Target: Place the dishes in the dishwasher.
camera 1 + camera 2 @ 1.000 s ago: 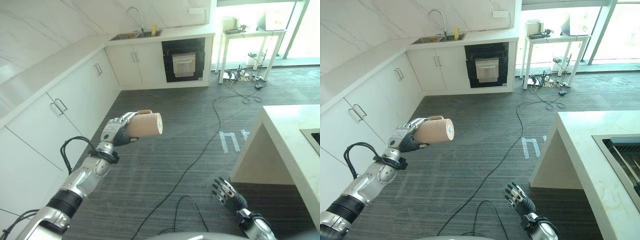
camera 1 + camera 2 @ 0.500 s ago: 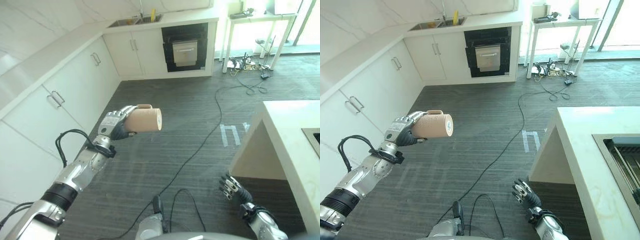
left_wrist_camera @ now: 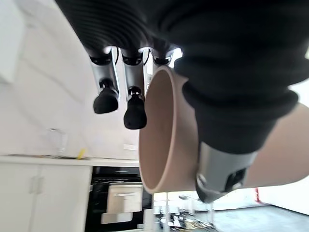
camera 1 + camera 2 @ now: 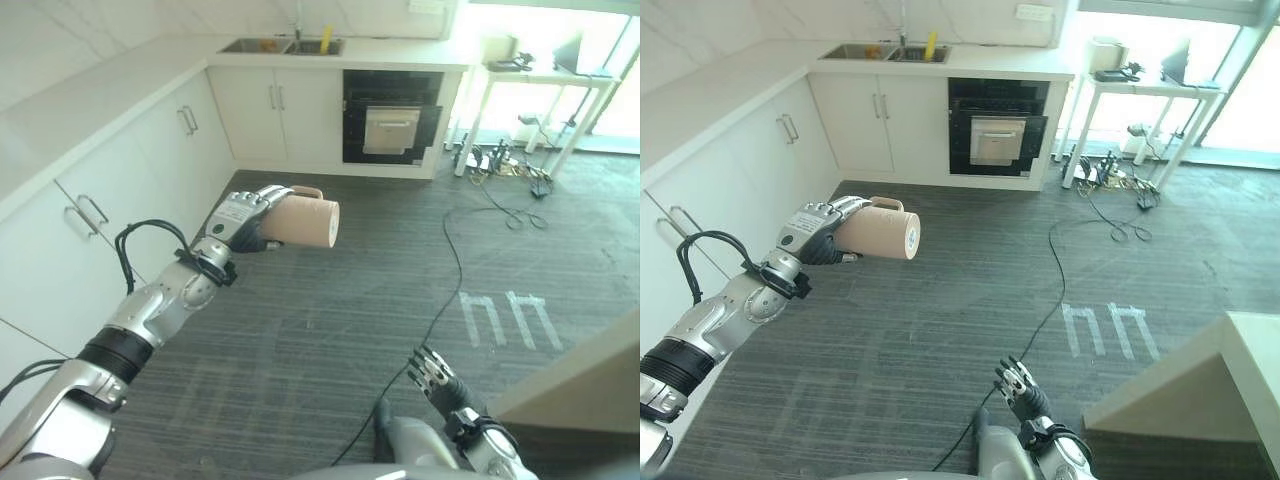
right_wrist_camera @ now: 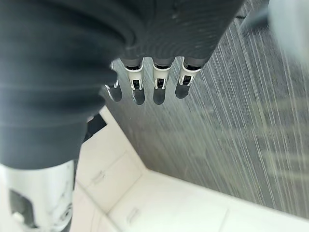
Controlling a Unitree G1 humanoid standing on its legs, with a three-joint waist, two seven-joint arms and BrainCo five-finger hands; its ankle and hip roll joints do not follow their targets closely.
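A tan mug point(image 4: 306, 221) lies on its side in my left hand point(image 4: 238, 222), held at chest height over the dark floor with its bottom facing right. The left wrist view shows the mug point(image 3: 166, 145) with the thumb curled over its rim and the fingers point(image 3: 107, 99) beside it. My right hand point(image 4: 432, 373) hangs low near the bottom of the view with relaxed fingers point(image 5: 158, 82) and holds nothing. The open dishwasher point(image 4: 392, 128) sits under the far counter, its door tilted down.
White cabinets point(image 4: 120, 180) run along the left wall to a sink point(image 4: 268, 46) at the back. A white table point(image 4: 545, 105) with cables beneath stands at the back right. A counter corner point(image 4: 1200, 385) shows at the lower right. A black cable point(image 4: 455, 270) crosses the floor.
The camera has swung, so the cabinets and dishwasher sit lower and the island counter has slid off to the right. My left hand still holds the mug the same way.
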